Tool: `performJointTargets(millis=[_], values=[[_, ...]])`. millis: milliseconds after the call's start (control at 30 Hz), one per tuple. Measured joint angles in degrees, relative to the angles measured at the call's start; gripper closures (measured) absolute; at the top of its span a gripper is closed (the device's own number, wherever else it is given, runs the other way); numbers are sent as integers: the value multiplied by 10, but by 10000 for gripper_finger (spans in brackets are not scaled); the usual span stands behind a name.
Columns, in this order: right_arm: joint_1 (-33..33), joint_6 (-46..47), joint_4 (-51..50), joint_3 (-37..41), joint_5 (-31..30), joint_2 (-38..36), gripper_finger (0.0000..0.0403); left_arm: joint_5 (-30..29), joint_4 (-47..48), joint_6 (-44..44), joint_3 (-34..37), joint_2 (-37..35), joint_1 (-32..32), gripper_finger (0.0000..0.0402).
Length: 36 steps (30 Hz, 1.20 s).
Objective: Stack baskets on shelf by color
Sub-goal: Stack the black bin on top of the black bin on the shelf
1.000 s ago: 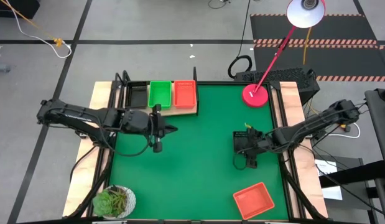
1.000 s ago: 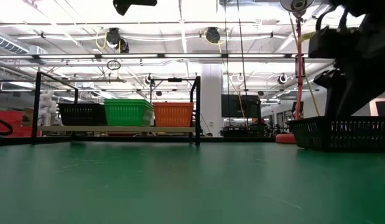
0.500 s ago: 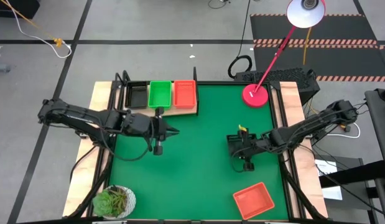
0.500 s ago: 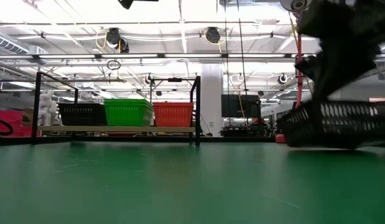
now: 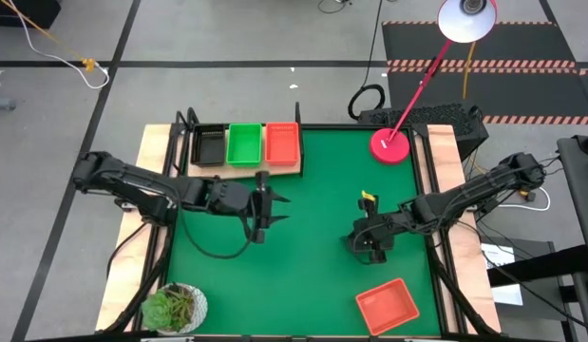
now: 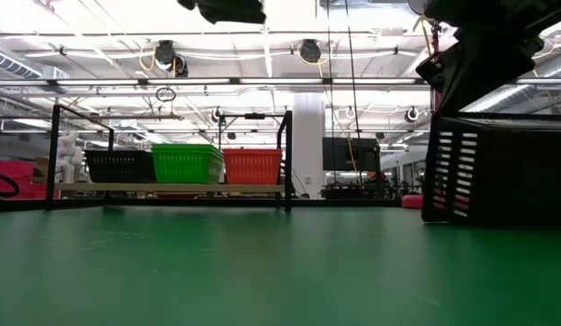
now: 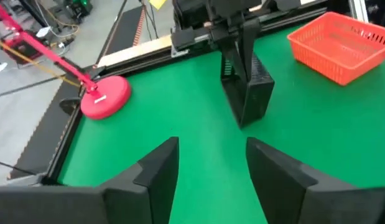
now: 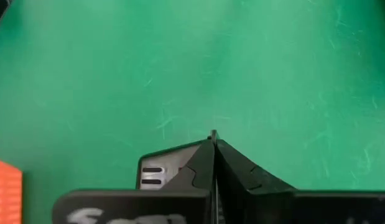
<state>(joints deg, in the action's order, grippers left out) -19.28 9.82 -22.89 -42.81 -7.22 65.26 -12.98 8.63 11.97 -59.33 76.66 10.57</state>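
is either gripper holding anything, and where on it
The right gripper is shut on the black basket, pinching its rim. The left gripper is open, empty.

Quick tally from where I'm standing: five baskets showing in all. Two black ones, one on the shelf [image 5: 238,167] at its left end [image 5: 210,144] and one tipped up on its side out on the green mat [image 7: 247,87]. One green basket [image 5: 243,142], sitting in the middle slot. Two red-orange ones, one at the shelf's right end [image 5: 282,141] and one loose near the mat's front right corner [image 5: 387,306]. Then one shelf, one green mat [image 5: 312,256], two robot arms, one red lamp [image 5: 390,145] and one potted plant [image 5: 174,308] at the front left corner.
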Motion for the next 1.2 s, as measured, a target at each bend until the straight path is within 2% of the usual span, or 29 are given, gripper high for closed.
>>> performJointTargets(millis=[267, 400, 533, 667, 900, 1000, 1200], values=[[-1, 18, 2, 3, 12, 14, 400, 19, -88, 42, 0, 64, -4, 193], [-11, 15, -1, 4, 12, 8, 400, 91, -159, 36, 0, 105, -22, 192], [-15, 8, 0, 5, 14, 7, 400, 174, -256, 24, 0, 177, -41, 192], [-15, -3, 0, 5, 14, 6, 400, 208, -330, 10, -6, 258, -54, 188], [-15, -21, 0, 5, 15, 6, 401, 210, -327, -6, -83, 380, -58, 136], [-15, -27, 1, 5, 14, 7, 401, 231, -324, -12, -114, 417, -58, 117], [-15, -35, 4, 5, 14, 7, 401, 258, -326, -33, -159, 466, -58, 121]])
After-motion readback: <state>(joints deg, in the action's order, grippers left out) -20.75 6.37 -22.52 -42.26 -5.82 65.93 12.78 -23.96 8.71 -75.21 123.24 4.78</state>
